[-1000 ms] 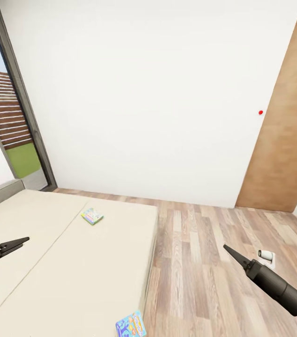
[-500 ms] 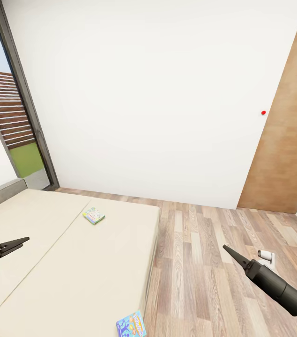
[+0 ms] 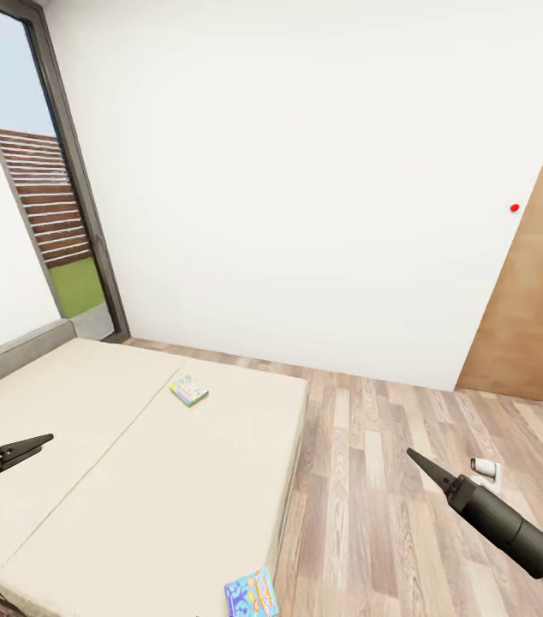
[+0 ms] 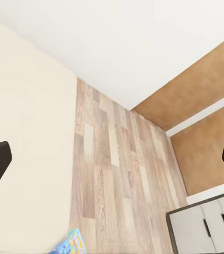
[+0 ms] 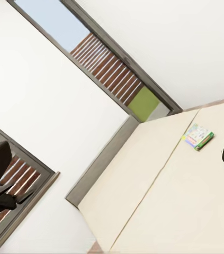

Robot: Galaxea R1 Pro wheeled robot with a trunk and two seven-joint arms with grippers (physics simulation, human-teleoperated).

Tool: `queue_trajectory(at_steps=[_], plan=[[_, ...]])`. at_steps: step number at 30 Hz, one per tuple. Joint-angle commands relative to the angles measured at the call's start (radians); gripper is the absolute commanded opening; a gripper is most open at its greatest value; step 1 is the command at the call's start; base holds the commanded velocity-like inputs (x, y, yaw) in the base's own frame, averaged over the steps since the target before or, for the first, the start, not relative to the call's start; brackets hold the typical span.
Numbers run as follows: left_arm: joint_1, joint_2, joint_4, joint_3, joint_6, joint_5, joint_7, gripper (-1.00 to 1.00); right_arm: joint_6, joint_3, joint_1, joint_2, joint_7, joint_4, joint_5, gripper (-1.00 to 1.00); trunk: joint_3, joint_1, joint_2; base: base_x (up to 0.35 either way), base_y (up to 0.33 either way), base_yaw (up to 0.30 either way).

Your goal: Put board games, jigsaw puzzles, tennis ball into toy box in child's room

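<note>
Both end effectors, left point(image 3: 36, 444) and right point(image 3: 419, 460), hang empty with fingers apart, the right one over the floor, the left one over the bed point(image 3: 92, 480), whose foot edge carries a blue board game point(image 3: 251, 594) and whose far edge carries a pale green-edged one point(image 3: 189, 390).

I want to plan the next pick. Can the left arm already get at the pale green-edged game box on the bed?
Probably not yet. The left gripper hangs over the bed's near side, jaws open and empty; the pale green-edged game box lies well beyond it. Nothing blocks the way.
</note>
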Motion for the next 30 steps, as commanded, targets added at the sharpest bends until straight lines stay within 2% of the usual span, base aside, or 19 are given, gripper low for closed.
queue_trajectory(at_steps=[1,13,30], plan=[[-0.002,-0.001,-0.001,0.002,0.01,-0.011,-0.009,1.0,0.007,-0.001,-0.001,0.0,0.001,0.0,-0.003,1.0,-0.002,0.001,-0.002,0.0,-0.108,0.275],[-0.002,-0.001,-0.001,0.002,0.01,-0.011,-0.009,1.0,0.007,0.001,-0.001,0.004,0.001,0.0,0.001,1.0,-0.002,0.001,-0.002,0.0,-0.155,0.285],[-0.002,-0.001,-0.001,0.002,0.01,-0.011,-0.009,1.0,0.007,0.003,-0.001,0.003,0.001,0.001,0.001,1.0,-0.002,0.001,-0.002,0.0,-0.018,0.289]])
